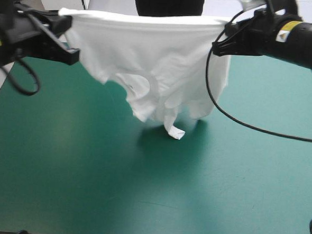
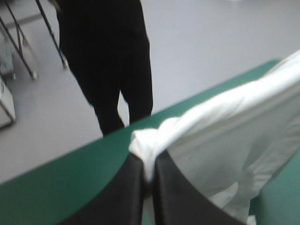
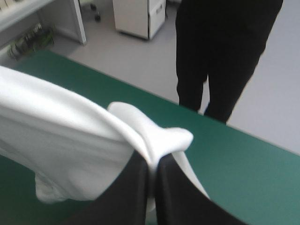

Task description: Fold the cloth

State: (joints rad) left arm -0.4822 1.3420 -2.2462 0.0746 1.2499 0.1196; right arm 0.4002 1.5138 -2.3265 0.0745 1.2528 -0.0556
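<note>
Pale grey floor (image 2: 211, 47) beyond teal-green table (image 1: 88, 187) — white cabinet (image 3: 139, 16), poss. a drawer unit, nr white desk (image 3: 42, 7).

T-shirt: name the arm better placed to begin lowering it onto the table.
Right, narrowly. The left tool and right tool each pinch the T-shirt by its top edge, but its lowest tail hangs nearer the right one, so that side likely lands first.

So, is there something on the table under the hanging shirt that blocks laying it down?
Nothing visible does. The left tool and the right tool are shut on the shirt; the table under it shows only its teal-green cover.
</note>
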